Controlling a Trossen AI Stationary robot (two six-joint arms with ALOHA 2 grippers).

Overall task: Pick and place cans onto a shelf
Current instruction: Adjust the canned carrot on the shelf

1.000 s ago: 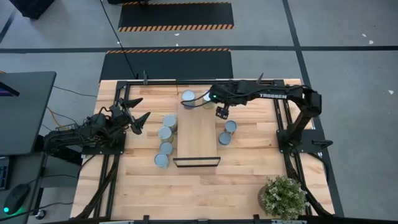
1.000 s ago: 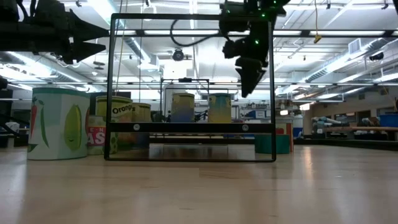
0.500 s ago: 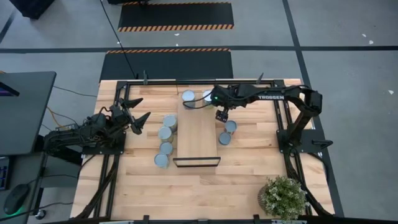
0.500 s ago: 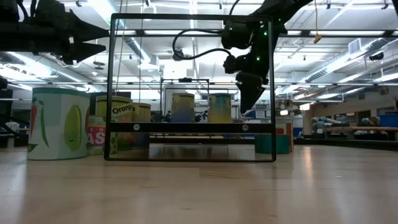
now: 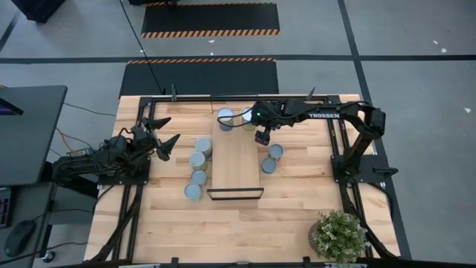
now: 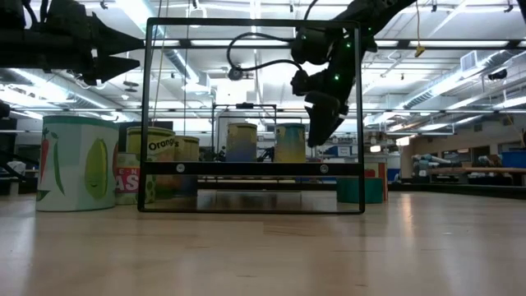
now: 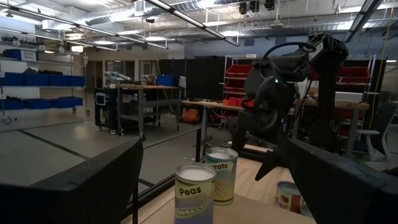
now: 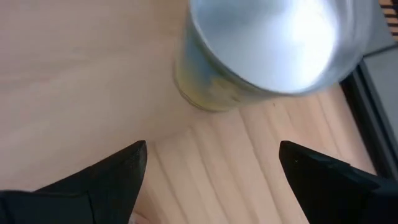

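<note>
Open right pincer (image 5: 261, 138) beside silvery-topped, yellow-labelled can (image 8: 249, 56) on shelf (image 5: 236, 165)

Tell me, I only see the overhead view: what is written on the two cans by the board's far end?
Observer: In the left wrist view, the nearer can reads "Peas".
Operator: Is the right gripper holding anything?
Observer: No. Its wrist view shows the right gripper open and empty.
Operator: What is in front of it?
Observer: A silvery-topped can with a yellowish-green side.
</note>
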